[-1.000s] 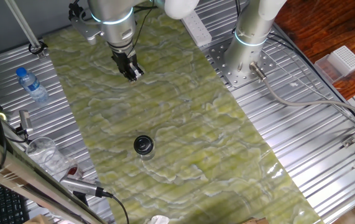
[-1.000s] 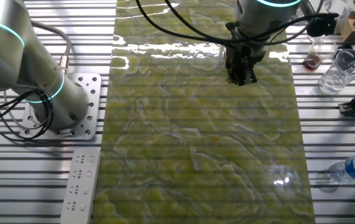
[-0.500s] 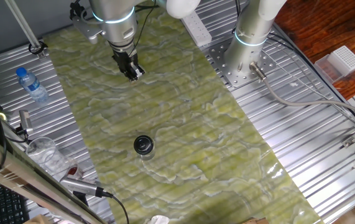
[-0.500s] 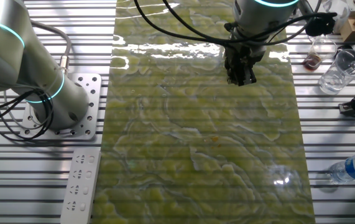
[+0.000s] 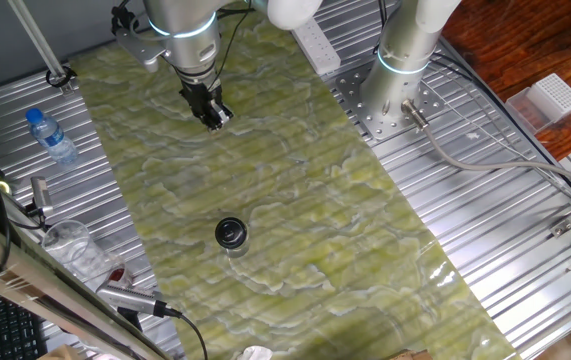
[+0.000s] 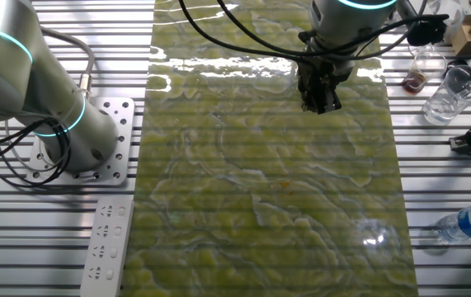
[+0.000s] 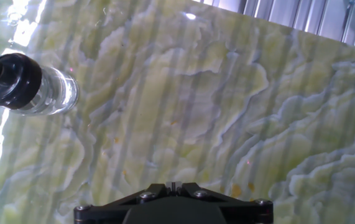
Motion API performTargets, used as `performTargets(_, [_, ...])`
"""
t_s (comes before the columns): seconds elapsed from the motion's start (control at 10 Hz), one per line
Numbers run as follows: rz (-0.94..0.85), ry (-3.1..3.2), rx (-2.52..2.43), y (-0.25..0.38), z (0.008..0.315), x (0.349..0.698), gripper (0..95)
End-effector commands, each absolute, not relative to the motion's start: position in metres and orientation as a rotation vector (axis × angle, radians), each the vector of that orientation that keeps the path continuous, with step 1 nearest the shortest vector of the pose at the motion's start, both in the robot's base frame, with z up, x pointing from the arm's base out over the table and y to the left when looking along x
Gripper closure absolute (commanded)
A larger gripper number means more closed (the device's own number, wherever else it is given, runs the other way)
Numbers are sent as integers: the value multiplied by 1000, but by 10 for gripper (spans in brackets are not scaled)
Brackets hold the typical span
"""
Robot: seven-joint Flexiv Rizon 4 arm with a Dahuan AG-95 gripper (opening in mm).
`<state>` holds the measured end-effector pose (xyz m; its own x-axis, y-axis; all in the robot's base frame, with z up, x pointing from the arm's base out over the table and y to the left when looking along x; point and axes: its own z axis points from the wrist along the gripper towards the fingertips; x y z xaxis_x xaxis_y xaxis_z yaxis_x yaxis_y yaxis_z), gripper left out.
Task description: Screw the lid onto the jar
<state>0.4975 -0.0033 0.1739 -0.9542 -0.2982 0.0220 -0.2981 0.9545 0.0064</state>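
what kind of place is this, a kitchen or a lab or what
Most likely a robotics lab bench, not a kitchen. The table is slotted aluminium with the robot arm's base bolted to it, a green marble-pattern mat serves as the work surface, and a power strip and loose cables lie around.

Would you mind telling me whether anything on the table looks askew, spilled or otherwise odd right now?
Nothing stands out. The jar stands upright on the green mat with the lid already sitting on it, no spill around it. The claw hangs well away from it, holding nothing.
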Motion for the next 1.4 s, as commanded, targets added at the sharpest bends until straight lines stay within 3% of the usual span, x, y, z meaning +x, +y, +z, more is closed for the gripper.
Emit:
performTargets(0.1, [-5, -3081, 484, -3, 173, 498, 950])
performTargets(1.4, [-5, -3067, 565, -4, 170, 498, 950])
